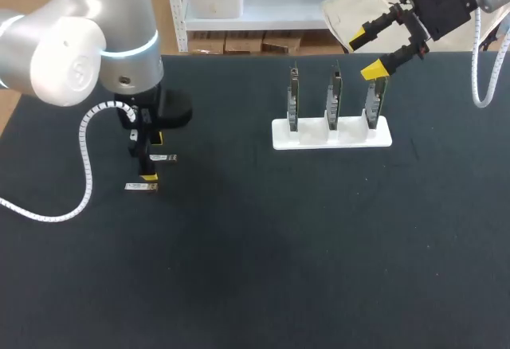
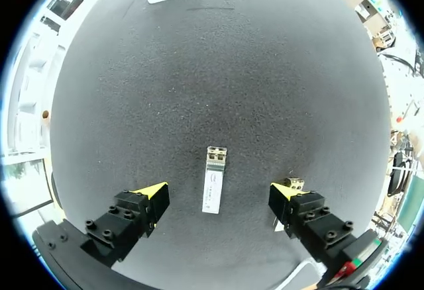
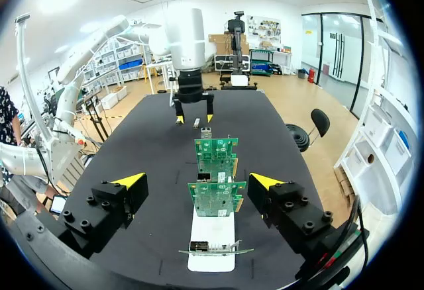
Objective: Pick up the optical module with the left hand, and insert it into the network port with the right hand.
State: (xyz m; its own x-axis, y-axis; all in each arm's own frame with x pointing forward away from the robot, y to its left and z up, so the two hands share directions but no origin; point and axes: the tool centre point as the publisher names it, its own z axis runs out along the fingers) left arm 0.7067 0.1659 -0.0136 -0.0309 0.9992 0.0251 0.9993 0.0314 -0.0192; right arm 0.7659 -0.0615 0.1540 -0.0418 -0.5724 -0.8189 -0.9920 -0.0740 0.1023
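Head view: the left gripper (image 1: 153, 158) hangs low over the dark table (image 1: 255, 269), fingers spread, with a small silver module (image 1: 165, 158) lying flat between them — touched by neither finger. From the left wrist view, the module (image 2: 213, 181) lies lengthwise in the gap, apart from both yellow tips, and a second module (image 2: 291, 184) peeks out just beside one finger, partly hidden. The right gripper (image 1: 365, 55) is also spread and holds nothing — it sits above the end one of three circuit cards (image 1: 332, 98) standing upright in a white stand (image 1: 331, 136), well apart from the modules.
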